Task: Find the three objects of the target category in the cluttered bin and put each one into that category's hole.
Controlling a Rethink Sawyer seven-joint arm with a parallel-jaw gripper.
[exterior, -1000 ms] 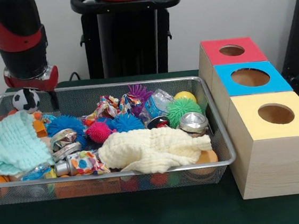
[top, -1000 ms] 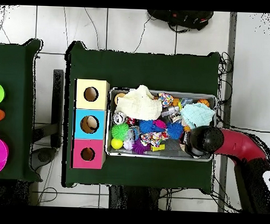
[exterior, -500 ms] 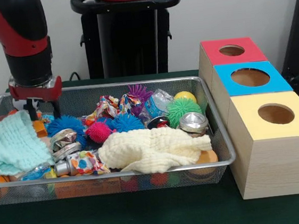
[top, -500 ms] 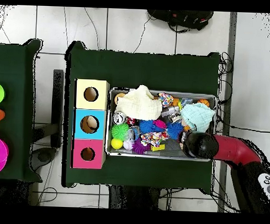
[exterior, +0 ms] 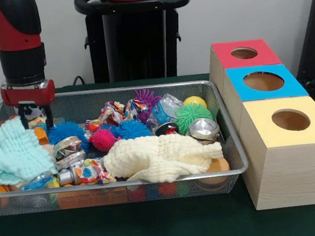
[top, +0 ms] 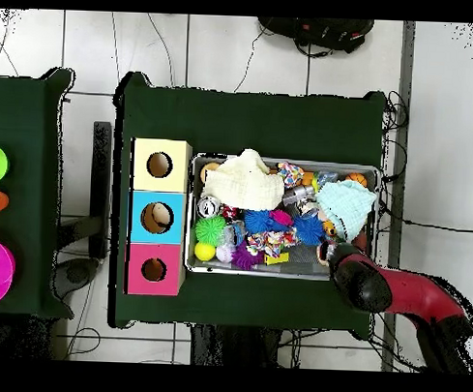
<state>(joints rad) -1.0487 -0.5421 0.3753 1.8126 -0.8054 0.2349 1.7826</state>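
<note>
I had the gripper point(exterior: 36, 116) low inside the wire bin point(exterior: 231, 144), at the corner farthest from the three boxes point(exterior: 283, 133), just behind the mint cloth point(exterior: 12, 153). Its fingers stood wide open (the soccer ball was visible between them). The blue spiky ball point(exterior: 66, 130) lay beside it.

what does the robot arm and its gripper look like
The arm is a thick rounded tube, glossy red on the upper link with a black cylindrical wrist section below it. A thin silver ring separates that from a red block at the end. Two slim dark fingers hang beneath the block, forming the gripper. In the overhead view the arm is red with a black end. No cables or markings show.
</note>
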